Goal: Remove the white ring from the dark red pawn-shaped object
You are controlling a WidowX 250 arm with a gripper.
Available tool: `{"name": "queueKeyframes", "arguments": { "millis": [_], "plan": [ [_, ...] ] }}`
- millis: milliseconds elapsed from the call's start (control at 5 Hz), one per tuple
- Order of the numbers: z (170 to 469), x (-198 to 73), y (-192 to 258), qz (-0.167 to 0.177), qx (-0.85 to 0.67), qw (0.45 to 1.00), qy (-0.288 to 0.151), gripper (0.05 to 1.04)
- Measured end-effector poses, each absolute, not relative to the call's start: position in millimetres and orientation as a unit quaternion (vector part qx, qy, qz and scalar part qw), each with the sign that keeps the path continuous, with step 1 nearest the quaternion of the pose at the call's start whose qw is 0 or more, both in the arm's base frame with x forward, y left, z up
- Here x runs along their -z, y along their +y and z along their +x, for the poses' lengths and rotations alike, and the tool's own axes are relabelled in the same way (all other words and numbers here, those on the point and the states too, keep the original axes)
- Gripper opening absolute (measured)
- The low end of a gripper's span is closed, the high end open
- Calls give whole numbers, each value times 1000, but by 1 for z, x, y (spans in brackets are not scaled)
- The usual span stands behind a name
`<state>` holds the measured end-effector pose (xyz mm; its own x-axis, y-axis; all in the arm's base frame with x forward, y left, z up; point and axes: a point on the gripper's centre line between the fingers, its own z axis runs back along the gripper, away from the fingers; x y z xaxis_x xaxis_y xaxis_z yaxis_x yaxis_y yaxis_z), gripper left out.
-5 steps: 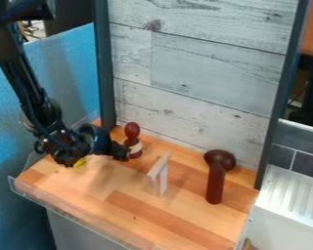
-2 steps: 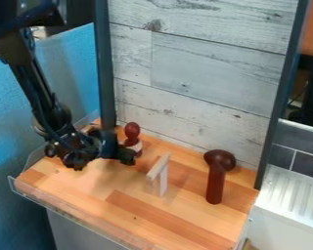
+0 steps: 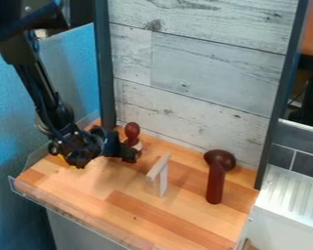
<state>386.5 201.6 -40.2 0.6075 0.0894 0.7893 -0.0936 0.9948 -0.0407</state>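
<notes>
Gripper [image 3: 129,155]: hangs low over L part of wood worktop [image 3: 129,217], arm entering from upper L of view. Jaw state: can't tell, dark parts merge; likewise can't confirm any item between them.

Nearest item: red-brown knobbed piece [image 3: 132,130], stamp-like, upright just beyond jaws, on wall side. Pale band round lower part; base partly hidden behind gripper. Contact vs. small gap: can't tell.

Other items, ref. jaws: pale wood bracket [image 3: 160,175], standing, near, to R & slightly toward camera. Dark-brown mallet-like piece [image 3: 215,183], well apart, farther R; rounded head on top, handle down to worktop. Small yellow patch [image 3: 59,157] to L of jaws, by the arm's wrist; ID unclear.

Handling (judged, not tested): knobbed piece prob. turned wood or similar, stiff, light to moderate wt., low fragility. Finish looks smooth, so round knob may slip or roll out of a pinch. Rec. hold at narrow neck under knob, level & centred, jaws either side; knob above then acts as a stop. Avoid gripping crown of knob. Wide lower part gives more contact but may be too broad; check clearance. Off-centre push could tip it toward wall panel [image 3: 205,73].
</notes>
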Motion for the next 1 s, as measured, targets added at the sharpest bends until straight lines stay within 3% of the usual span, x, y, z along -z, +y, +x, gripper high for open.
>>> {"name": "queueKeyframes", "arguments": {
  "millis": [600, 800, 1000],
  "plan": [
    [405, 38, 203, 5, -57, 896, -440, 962],
    [405, 44, 202, 2, -58, 898, -436, 744],
    [405, 44, 201, 0, -54, 898, -436, 739]
  ]
}}
